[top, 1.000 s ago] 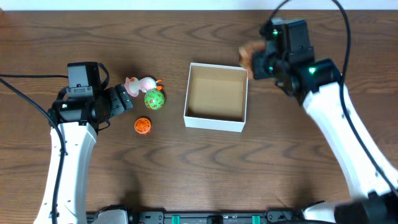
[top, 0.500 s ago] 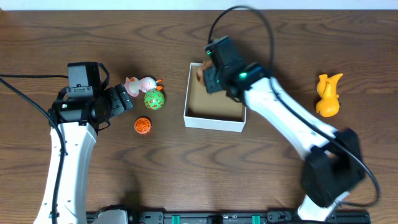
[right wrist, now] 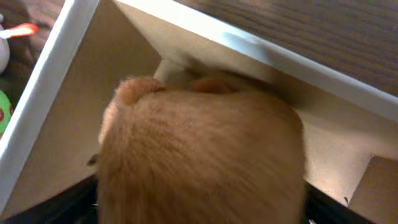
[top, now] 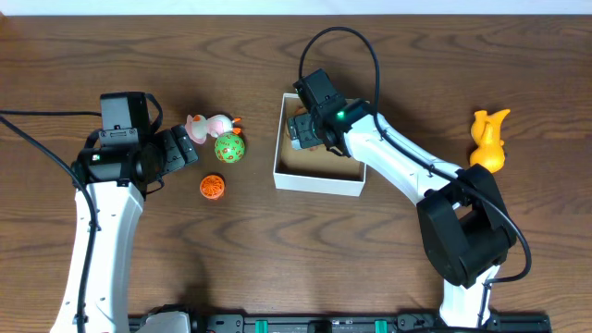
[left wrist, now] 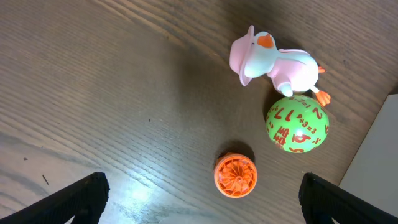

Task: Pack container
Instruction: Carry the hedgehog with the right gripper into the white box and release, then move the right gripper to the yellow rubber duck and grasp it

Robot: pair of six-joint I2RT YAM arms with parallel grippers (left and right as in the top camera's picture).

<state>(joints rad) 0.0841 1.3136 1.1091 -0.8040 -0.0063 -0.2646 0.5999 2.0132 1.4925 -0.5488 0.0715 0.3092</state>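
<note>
The container (top: 319,182), a white-walled box with a brown inside, stands at mid-table. My right gripper (top: 305,129) reaches down into its far left corner. In the right wrist view a furry tan toy (right wrist: 199,155) fills the space between the widely parted jaws of the right gripper (right wrist: 199,214), close to the container's white wall (right wrist: 50,93). My left gripper (top: 188,149) hovers open and empty to the left of a pink duck (top: 208,124), a green numbered ball (top: 229,147) and an orange wheel toy (top: 213,187). From the left wrist, the left gripper (left wrist: 200,202) shows just below the wheel toy (left wrist: 236,175), with the ball (left wrist: 297,122) and duck (left wrist: 273,62) farther off.
A yellow toy figure (top: 487,141) stands on the wooden table at the far right. The right arm stretches from the near right across to the container. The container's edge shows at the right of the left wrist view (left wrist: 373,162).
The right arm swung left from beyond the box's far right corner into the box with the furry toy. Its jaws have spread apart. The left arm stayed still.
</note>
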